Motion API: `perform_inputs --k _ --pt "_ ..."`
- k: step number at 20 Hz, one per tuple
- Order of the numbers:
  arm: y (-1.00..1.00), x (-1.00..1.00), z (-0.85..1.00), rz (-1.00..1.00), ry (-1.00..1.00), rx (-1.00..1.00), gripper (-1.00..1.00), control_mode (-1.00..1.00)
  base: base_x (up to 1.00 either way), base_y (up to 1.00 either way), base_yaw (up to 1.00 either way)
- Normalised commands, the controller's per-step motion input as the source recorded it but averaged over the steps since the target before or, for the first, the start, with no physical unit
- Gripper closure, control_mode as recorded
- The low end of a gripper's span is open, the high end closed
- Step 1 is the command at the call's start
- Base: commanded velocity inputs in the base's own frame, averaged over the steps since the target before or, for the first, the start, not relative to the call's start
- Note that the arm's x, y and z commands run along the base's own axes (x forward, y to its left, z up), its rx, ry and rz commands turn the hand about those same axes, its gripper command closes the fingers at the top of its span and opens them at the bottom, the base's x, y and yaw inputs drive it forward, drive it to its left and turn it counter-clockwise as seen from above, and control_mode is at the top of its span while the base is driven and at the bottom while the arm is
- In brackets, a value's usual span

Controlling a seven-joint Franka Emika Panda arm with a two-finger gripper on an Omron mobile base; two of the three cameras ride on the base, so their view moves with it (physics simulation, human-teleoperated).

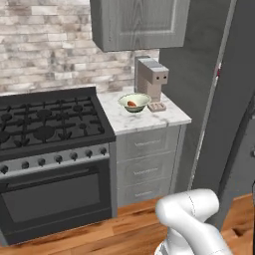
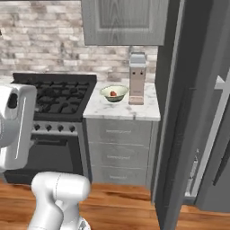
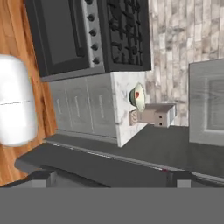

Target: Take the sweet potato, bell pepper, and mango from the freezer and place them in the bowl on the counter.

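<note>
White arm casing fills the lower right of the left base view, with the freezer [image 1: 234, 99] rising as a dark slab along the right edge. At upper centre the bowl [image 1: 134, 102] sits on the marble desk [image 1: 149, 119], just beside a boxy coffee machine [image 1: 152, 79], and a reddish-orange piece lies in it; I judge that to be the sweet potato [image 1: 131, 104], though it is too small to be sure. A black stove [image 1: 50, 124] takes the left half.

From the right base view, the arm again crowds the lower left. The bowl [image 2: 114, 93] shows at centre with a red speck inside. The freezer's door edge [image 2: 179, 112] cuts across the right side and hides the compartment, so the bell pepper and mango cannot be made out.

Rolled sideways, the hand view has the pincer [image 3: 111, 178] at the bottom, its two dark tips [image 3: 41, 178] standing wide apart with nothing between them, so released. The bowl [image 3: 139, 97] appears on edge at centre right, and the freezer's dark side [image 3: 131, 162] runs across just above the tips.

As for handling, I'd guess the remaining fruits are light and firm but smooth and rounded, apt to roll or slip. The mango wants a hold across its narrow middle; the pepper across its widest part, clear of the stem. The bowl looks shallow, so a low, gentle release seems wise.
</note>
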Motion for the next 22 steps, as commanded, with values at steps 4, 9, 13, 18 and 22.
perform_inputs --k 4,9,13,18,22 --pt "0.00 0.00 0.00 0.00 0.00 0.00 -1.00 1.00 -0.57 -0.77 -0.19" --pt "0.00 0.00 0.00 0.00 0.00 0.00 -1.00 1.00 -0.25 -0.99 -0.13" --pt "0.00 0.00 0.00 0.00 0.00 0.00 -1.00 1.00 0.02 -1.00 -0.21" --pt "0.00 0.00 0.00 0.00 0.00 0.00 -1.00 1.00 0.24 -1.00 -0.08" --pt "0.00 0.00 0.00 0.00 0.00 0.00 -1.00 1.00 0.35 -1.00 0.00"
